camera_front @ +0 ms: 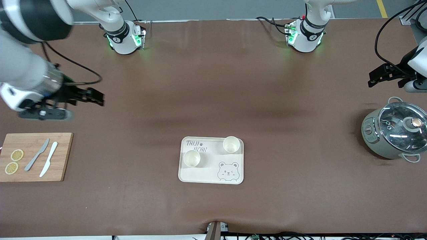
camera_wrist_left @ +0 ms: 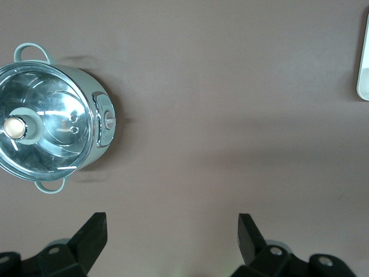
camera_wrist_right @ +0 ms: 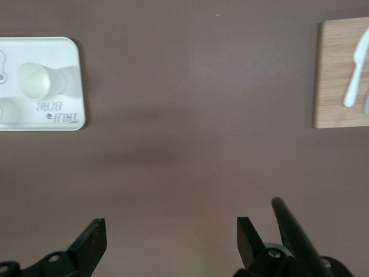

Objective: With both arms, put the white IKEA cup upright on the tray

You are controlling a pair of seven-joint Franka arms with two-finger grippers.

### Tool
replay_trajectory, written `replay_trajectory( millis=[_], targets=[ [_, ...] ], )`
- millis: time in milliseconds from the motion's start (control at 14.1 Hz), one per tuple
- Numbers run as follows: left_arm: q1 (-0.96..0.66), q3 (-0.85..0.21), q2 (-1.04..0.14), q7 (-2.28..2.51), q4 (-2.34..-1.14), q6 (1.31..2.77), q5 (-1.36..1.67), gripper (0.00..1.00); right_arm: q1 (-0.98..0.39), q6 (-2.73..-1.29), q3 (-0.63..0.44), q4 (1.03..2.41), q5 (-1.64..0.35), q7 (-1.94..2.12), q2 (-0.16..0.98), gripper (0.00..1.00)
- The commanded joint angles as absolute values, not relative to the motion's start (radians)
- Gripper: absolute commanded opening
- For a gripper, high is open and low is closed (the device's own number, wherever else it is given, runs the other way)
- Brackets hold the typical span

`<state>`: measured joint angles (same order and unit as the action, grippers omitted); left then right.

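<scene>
Brown table [camera_front: 213,83] bears tray [camera_front: 206,175] with two upright cups [camera_front: 191,158]; left gripper [camera_front: 378,76] and right gripper [camera_front: 91,97] hang released

A wooden cutting board [camera_front: 35,156] lies on the brown table [camera_front: 213,83] at the right arm's end. On it rest two lemon slices [camera_front: 14,161], one nearer the front camera than the other, both at the board's outer end. Beside them lie two knives, roughly parallel and slanted: a grey knife [camera_front: 36,154] and a white knife [camera_front: 48,159], the white one closer to the table's middle. At the left arm's end of the table stands a pale green electric pot [camera_front: 393,133] with two loop handles, a control dial on its side and a glass lid [camera_wrist_left: 40,128] topped by a round knob.
</scene>
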<state>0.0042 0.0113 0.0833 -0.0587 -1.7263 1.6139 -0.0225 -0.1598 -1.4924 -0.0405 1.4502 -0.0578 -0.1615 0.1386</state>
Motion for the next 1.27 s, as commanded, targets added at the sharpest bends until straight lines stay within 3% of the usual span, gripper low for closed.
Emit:
replay_trajectory(
  millis=[0, 283, 1203],
  targets=[
    [0.006, 0.005, 0.092, -0.046, -1.724, 1.617, -0.043, 1.0, -0.072, -1.532, -0.023, 1.61, -0.023, -0.063, 0.008, 1.0],
    [0.008, 0.006, 0.094, -0.046, -1.724, 1.615, -0.043, 1.0, 0.011, -1.704, -0.023, 1.797, 0.027, -0.014, -0.093, 1.0],
    [0.006, 0.005, 0.086, -0.018, -1.724, 1.615, -0.043, 1.0, 0.018, -1.706, -0.02, 1.807, 0.031, -0.012, -0.091, 1.0]
  ],
)
